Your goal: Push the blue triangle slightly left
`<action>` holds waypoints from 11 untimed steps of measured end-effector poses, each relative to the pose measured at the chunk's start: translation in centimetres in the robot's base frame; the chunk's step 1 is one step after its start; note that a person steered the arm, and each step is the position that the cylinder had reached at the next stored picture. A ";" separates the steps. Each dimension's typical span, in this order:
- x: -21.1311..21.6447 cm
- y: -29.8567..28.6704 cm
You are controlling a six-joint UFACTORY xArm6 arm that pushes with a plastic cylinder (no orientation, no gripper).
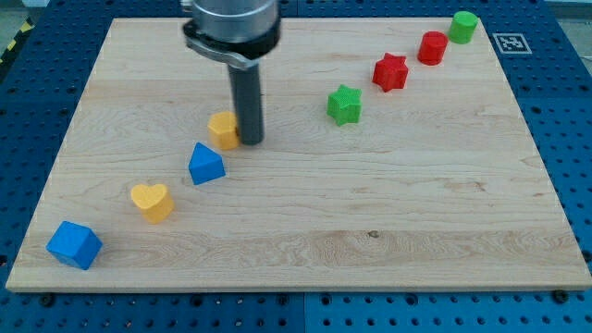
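A cube (74, 244), heart (153, 202), triangle (206, 164) and small block (223, 129) ran diagonally up from the board's (370, 240) lower left; my tip (252, 141) stood just right of the small block

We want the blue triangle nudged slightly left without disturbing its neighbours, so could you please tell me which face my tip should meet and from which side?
Meet the blue triangle on its right-hand face, coming from the view's right. My tip now sits up and right of it, against the yellow block, so it should drop lower first. The yellow heart lies lower left, so probably keep the push short.
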State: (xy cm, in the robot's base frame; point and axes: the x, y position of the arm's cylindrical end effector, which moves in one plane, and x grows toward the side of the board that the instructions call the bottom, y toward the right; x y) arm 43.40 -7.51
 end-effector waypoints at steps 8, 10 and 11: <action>6.6 -6.0; 4.3 -6.9; 4.1 -5.9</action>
